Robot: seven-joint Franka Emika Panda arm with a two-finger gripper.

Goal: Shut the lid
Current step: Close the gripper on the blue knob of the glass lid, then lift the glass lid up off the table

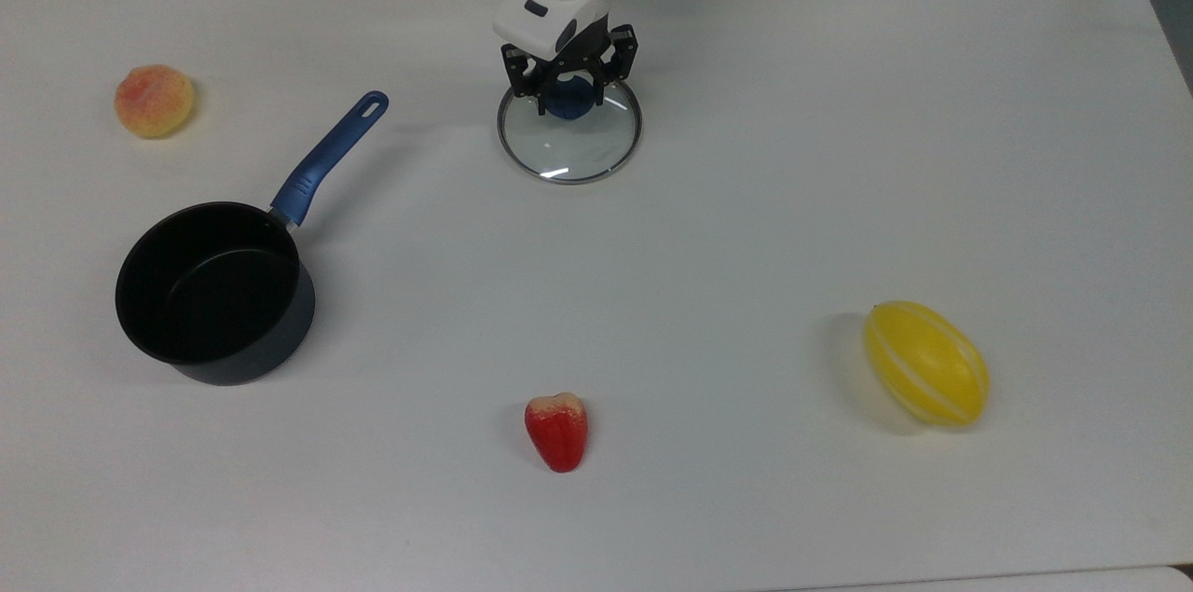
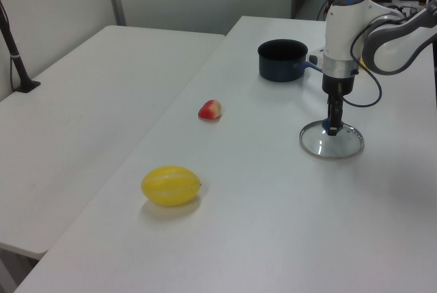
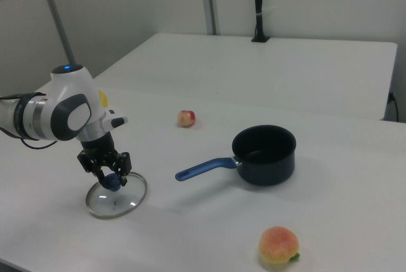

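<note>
Progress: early; lid (image 1: 569, 131) lies flat on the white table (image 1: 746, 200), not yet lifted, judging by the rim resting on the surface in the left view and right view.
Lid location: near the top view's upper middle, well apart from the pan (image 1: 214, 292), which sits open at the top view's left with its blue handle (image 1: 328, 156) pointing toward the lid's side of the table.
Gripper: (image 1: 569, 94) down over the blue knob (image 1: 569, 98), fingers (image 1: 539, 96) standing on either side of it with the knob between them.
Finger state: close about the knob, clamped on it.
Done: approach to the knob and grip on it, by the look of it.
Left: lift, carry across to the pan, set down on its rim.
Hidden: upper part of the knob covered by the gripper body in the top view.
Hard to make out: lettering on the glass; only a bright glint near the lid's lower edge.
Bystanders: peach (image 1: 154, 100), red fruit (image 1: 557, 431) and yellow melon (image 1: 925, 364), all well apart from lid and pan.
</note>
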